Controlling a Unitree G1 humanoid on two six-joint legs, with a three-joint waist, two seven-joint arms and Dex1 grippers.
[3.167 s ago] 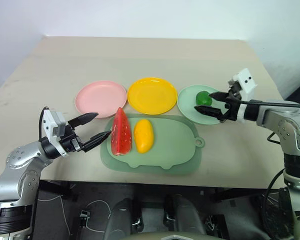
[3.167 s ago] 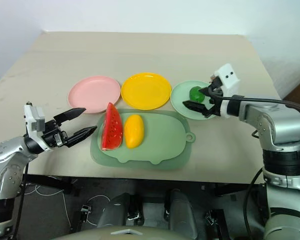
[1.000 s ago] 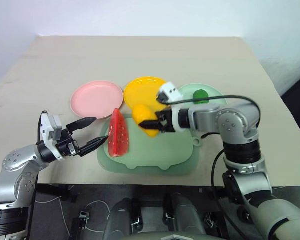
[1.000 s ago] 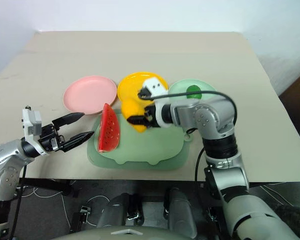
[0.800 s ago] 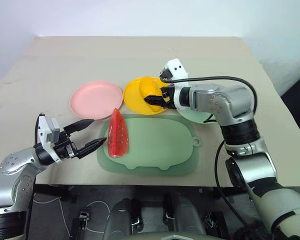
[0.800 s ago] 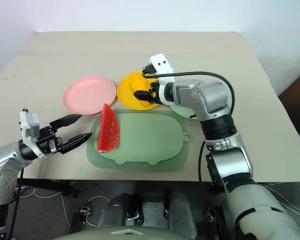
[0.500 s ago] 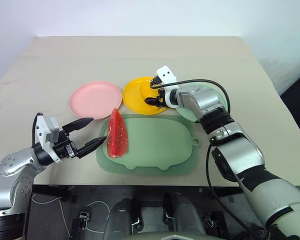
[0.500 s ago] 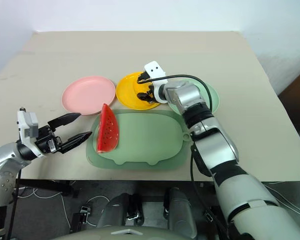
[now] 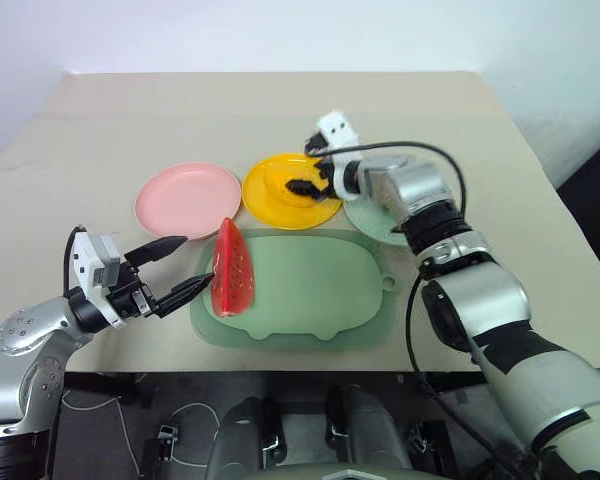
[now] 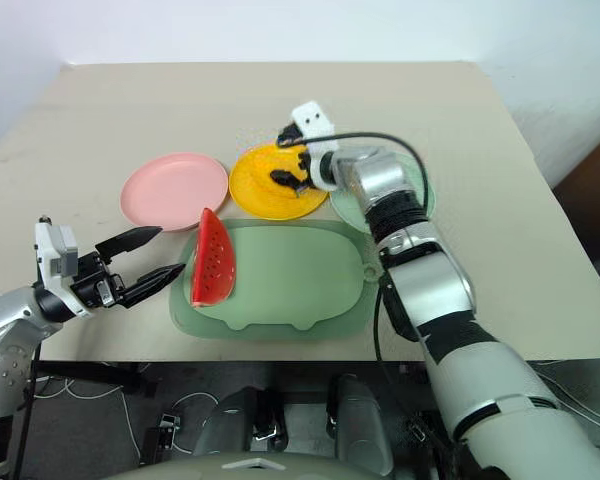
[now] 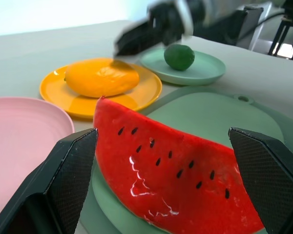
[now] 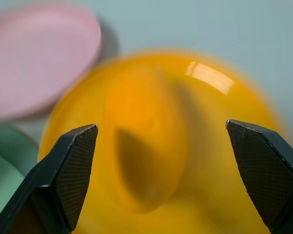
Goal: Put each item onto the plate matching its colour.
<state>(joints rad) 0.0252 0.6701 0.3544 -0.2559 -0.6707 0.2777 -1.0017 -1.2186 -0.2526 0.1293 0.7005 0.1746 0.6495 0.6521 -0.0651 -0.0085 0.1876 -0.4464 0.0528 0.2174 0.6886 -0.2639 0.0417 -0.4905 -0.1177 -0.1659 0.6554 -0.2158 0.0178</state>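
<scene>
beige tabletop (image 9: 280,110) | right claw (image 9: 302,178) just opened, yellow oval mango (image 11: 101,77) now on bright yellow plate (image 9: 315,212) | left claw (image 9: 174,268) open, empty | red watermelon wedge (image 9: 226,271) remains

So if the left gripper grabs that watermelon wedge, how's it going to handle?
The watermelon wedge looks like rigid, glossy plastic, so probably stiff, light and a little slippery. It stands on its rind edge on the tray, so a sideways nudge could tip it flat. It likely won't roll.
</scene>
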